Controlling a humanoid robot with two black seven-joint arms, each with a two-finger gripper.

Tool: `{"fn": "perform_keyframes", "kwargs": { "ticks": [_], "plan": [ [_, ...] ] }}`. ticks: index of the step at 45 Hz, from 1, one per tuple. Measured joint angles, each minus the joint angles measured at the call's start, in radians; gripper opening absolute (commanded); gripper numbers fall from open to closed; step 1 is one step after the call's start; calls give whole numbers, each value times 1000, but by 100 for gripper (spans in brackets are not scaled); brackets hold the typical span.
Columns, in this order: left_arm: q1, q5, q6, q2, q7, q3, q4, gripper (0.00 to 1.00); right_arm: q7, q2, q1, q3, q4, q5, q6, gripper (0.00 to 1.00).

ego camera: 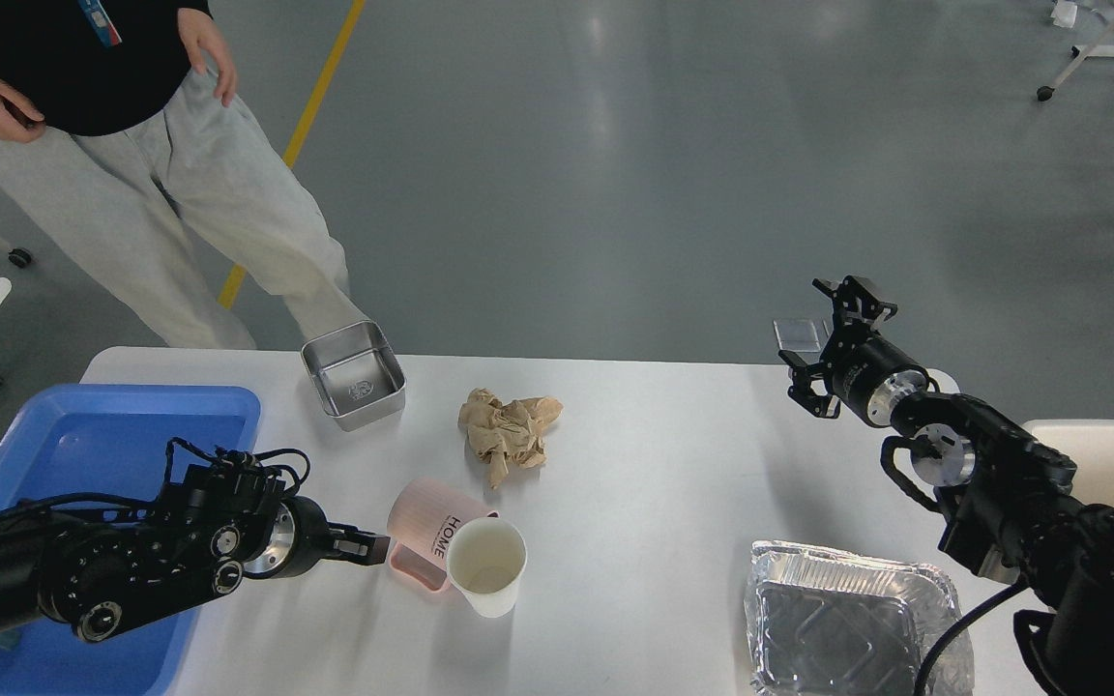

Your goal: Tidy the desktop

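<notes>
Left gripper (371, 550) low over the desktop (654, 483), tip just touching the pink cup (426, 530) at its 9 o'clock; fingers indistinct, spread impossible to tell. White paper cup (487, 565) at the pink cup's 4 o'clock. Right gripper (833, 343) aloft at 2 o'clock, fingers spread, holding nothing.

A single view looks from the robot's head, forward and steeply down across the white worktop (673, 483), close above its near part. The grey floor (615, 174) fills the upper half; both arms enter from the lower corners.
</notes>
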Motion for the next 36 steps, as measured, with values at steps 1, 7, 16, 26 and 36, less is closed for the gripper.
{"fn": "perform_keyframes", "kwargs": {
  "ticks": [1, 7, 16, 26, 36],
  "plan": [
    [-1, 0, 1, -2, 0, 2, 0, 67, 0, 0, -1, 0, 0, 0, 0, 100],
    [-33, -7, -25, 7, -9, 2, -21, 73, 0, 0, -5, 0, 0, 0, 0, 100],
    [-109, -26, -144, 132, -156, -30, -87, 83, 0, 1, -2, 0, 0, 0, 0, 100],
    [-194, -131, -233, 347, -236, -150, -147, 86, 1, 4, 0, 0, -1, 0, 0, 100],
    [-230, -197, -305, 581, -236, -265, -198, 87, 1, 8, 8, 0, -1, -1, -2, 100]
  ]
}}
